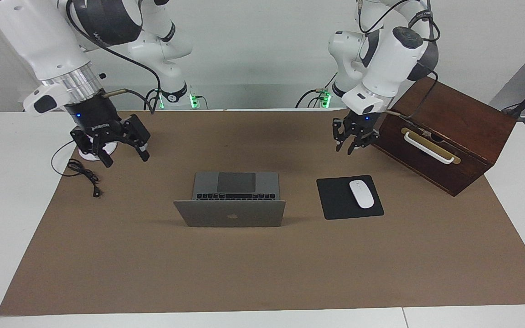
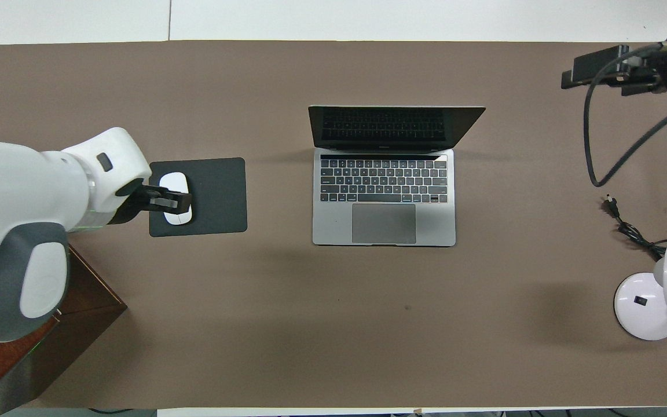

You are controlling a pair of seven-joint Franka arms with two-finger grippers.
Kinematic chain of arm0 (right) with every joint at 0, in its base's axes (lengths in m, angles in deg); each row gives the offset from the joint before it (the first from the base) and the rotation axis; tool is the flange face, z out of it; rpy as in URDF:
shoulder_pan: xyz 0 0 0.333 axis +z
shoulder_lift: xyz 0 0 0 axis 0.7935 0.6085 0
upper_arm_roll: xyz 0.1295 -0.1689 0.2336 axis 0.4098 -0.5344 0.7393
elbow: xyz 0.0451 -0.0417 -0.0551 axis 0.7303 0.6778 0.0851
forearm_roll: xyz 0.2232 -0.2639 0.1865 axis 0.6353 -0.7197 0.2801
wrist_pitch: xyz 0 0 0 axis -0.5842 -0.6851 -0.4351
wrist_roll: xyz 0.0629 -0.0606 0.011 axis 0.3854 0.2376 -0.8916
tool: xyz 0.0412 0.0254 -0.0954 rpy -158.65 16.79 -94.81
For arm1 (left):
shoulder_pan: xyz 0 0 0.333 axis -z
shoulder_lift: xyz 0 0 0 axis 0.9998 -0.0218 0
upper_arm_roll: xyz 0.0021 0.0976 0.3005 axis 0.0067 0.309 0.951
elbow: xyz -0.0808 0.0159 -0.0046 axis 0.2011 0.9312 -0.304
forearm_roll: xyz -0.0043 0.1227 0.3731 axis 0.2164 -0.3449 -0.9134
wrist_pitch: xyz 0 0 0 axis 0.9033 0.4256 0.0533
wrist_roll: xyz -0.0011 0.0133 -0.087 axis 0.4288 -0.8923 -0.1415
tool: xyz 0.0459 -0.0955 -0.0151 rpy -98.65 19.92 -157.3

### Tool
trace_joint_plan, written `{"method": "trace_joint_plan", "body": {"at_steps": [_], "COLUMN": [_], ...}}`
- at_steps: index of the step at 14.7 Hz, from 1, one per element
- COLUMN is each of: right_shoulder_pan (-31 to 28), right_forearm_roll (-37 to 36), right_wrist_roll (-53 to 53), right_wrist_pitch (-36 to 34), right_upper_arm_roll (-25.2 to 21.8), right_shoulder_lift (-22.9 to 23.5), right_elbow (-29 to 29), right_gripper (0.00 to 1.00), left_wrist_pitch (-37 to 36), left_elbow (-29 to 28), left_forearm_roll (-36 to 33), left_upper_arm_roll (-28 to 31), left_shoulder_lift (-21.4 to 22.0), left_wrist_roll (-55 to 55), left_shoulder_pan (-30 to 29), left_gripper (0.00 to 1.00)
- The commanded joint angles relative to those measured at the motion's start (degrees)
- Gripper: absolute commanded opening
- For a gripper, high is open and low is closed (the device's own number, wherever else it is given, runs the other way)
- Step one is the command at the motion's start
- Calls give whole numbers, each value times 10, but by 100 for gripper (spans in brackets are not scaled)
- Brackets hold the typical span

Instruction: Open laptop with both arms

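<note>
The silver-grey laptop (image 1: 230,214) (image 2: 384,197) stands open in the middle of the brown mat. Its lid is raised, with the apple logo facing away from the robots, and the keyboard and trackpad are bare. Neither gripper touches it. My right gripper (image 1: 126,159) hangs open and empty in the air over the mat's edge by the lamp base, at the right arm's end. My left gripper (image 1: 344,149) is also raised, over the mat beside the wooden box, with its fingertips apart and nothing between them. In the overhead view it (image 2: 171,200) covers the mouse.
A black mouse pad (image 1: 335,200) with a white mouse (image 1: 362,193) lies beside the laptop toward the left arm's end. A dark wooden box (image 1: 445,132) with a white handle stands past it. A white lamp (image 2: 649,307) and a loose black cable (image 1: 82,173) sit at the right arm's end.
</note>
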Motion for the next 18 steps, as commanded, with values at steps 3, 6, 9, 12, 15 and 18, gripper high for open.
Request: {"method": "trace_joint_plan", "body": {"at_steps": [3,6,9,12,15,18], "right_shoulder_pan": [-56,-114,-185,-194,-192,-148], "right_forearm_roll": [-75,-100,-133,-146,-146,-138], "right_wrist_roll": [14,0,5,23,19,-23], "right_wrist_pitch": [-93,-87,-40,-28,-12,31], "right_upper_arm_roll": [71,113,203,216,197,144], "right_shoulder_lift": [-62,-104,-148,-155,-156,-146], "right_elbow": [44,103,178,195,194,179], "right_gripper": [100,100,100,100,100,100], "left_wrist_pitch": [-26,-56,-71,-86,-154,-197], "left_elbow": [-1,-1,3,47,150,231], "left_forearm_roll": [-7,-8,-9,-9,-25,-32], "left_upper_arm_roll": [-5,-5,-6,-6,-6,-7], "left_shoulder_lift": [31,45,58,49,1,-39], "left_wrist_roll": [-4,-6,-5,-6,-7,-7], "left_shoulder_pan": [-76,-124,-175,-186,-199,-195], "left_gripper": [100,100,100,100,100,100]}}
